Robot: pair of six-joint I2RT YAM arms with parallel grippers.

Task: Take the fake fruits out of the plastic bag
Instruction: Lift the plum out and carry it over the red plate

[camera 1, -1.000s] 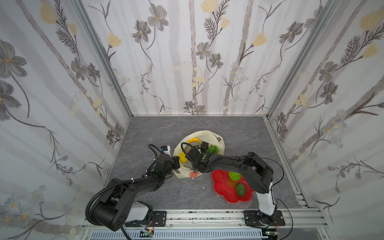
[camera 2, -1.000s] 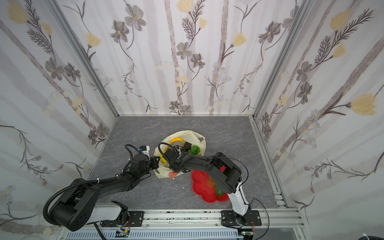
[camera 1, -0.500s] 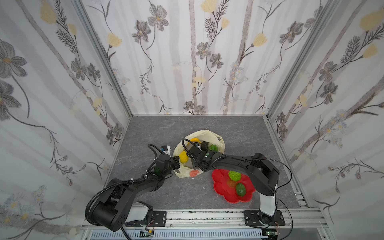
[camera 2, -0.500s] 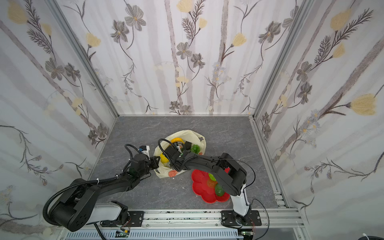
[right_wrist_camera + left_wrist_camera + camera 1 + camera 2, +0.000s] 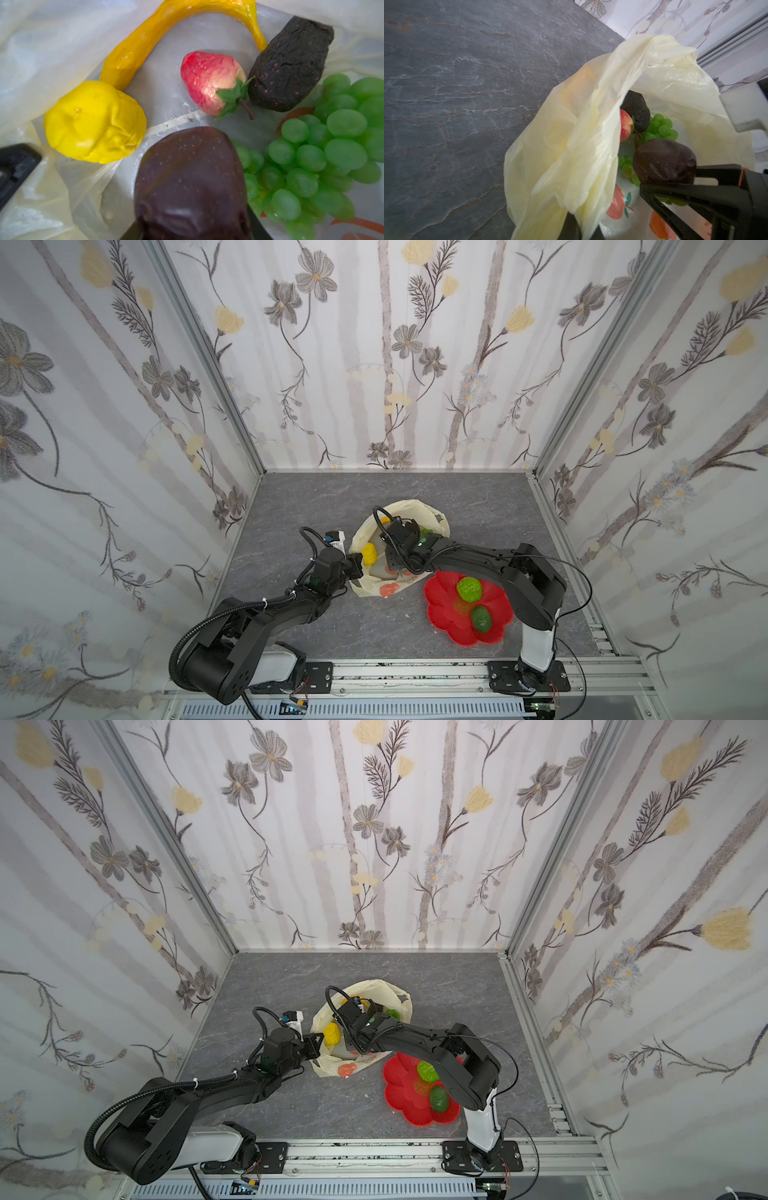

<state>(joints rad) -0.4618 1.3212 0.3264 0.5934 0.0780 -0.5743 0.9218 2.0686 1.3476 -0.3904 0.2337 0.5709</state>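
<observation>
The right arm has been shifted, its elbow swung toward the right edge of the worktop. Mid-worktop, the rim of the plastic bag is pinched by the closed left hand. Inside, beside the lemon, a blackish-brown fruit is clamped in the right hand. The red dish lies front-right of that hand, nearer the right arm.

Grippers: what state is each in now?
Left gripper: closed on the thin pale-yellow plastic bag.
Right gripper: closed on a glossy dark-brown plastic fruit.
</observation>
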